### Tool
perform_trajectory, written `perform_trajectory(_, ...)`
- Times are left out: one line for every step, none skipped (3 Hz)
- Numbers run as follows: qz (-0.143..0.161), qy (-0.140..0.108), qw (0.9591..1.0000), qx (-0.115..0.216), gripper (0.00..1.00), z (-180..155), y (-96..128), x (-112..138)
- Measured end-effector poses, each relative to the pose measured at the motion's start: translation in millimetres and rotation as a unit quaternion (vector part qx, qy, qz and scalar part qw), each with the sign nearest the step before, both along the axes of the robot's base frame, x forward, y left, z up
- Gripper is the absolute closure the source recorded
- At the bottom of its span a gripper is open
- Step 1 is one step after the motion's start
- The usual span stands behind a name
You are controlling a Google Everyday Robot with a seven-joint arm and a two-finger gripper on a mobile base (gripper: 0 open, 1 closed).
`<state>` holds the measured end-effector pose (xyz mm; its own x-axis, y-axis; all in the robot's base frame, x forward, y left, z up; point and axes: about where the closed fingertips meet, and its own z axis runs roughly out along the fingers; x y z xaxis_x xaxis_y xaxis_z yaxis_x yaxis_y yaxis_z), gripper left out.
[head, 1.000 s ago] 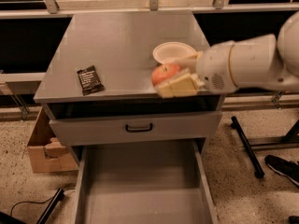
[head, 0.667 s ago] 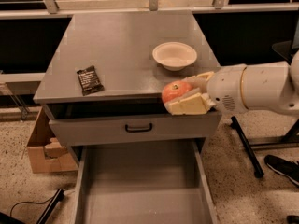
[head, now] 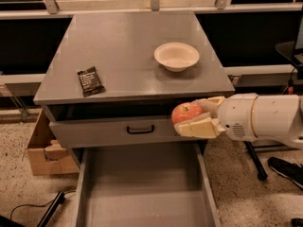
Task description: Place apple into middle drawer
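Now lower, the claw (head: 190, 117) pinching the apple (head: 185, 111) hangs over the middle drawer (head: 142, 193)

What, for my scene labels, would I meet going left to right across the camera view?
cardboard box → dark packet → black drawer handle → apple, clamped in the gripper before the cabinet front → white arm. Left out: the bowl shares the apple's span; the open middle drawer spans several.

Single high camera, facing the grey flat-topped cabinet (head: 128, 46) front-on.
Close, angled steeply down; cream gripper (head: 192, 117), clasping the red-orange apple (head: 183, 111), at the cabinet's right front.
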<state>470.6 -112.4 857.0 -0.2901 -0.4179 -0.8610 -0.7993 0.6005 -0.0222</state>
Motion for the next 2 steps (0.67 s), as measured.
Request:
perform_trajectory(0.012,0.002,0.9998,0.013,1.00,-26,12,-6)
perform_trajectory(0.023,0.001,0.9988,0.042,1.00,-85,31,-21)
